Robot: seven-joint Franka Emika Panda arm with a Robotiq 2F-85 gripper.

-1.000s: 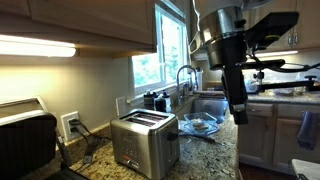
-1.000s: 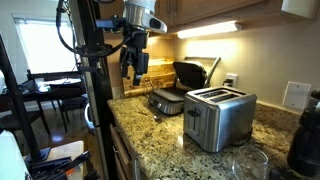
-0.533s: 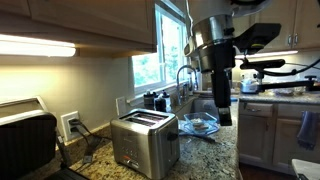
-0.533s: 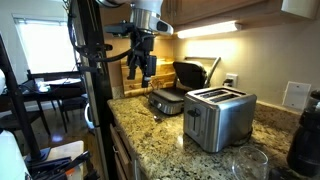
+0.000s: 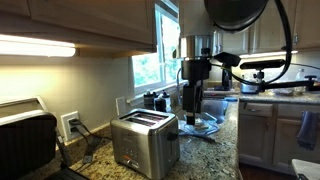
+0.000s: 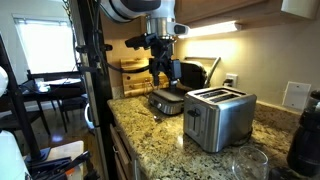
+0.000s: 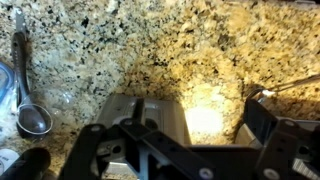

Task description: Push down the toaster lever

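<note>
A silver two-slot toaster (image 5: 146, 143) stands on the speckled granite counter; it also shows in an exterior view (image 6: 220, 115). Its lever is on the narrow end face (image 5: 128, 158), small and hard to make out. My gripper (image 5: 190, 106) hangs in the air above and just beyond the toaster's far end, fingers pointing down; it also shows in an exterior view (image 6: 160, 80). In the wrist view the gripper (image 7: 175, 140) is open and empty, with the toaster top (image 7: 135, 115) below its left finger. It touches nothing.
A black sandwich grill (image 6: 166, 100) sits behind the toaster, with a wall outlet and cord (image 5: 71, 125) beside it. A glass bowl (image 5: 200, 125), faucet (image 5: 186, 74) and sink lie beyond. A metal spoon (image 7: 30, 115) lies on the counter. A drinking glass (image 6: 246, 164) stands near the counter edge.
The arm has swung in over the counter toward the toaster and come lower. The toaster has not moved.
</note>
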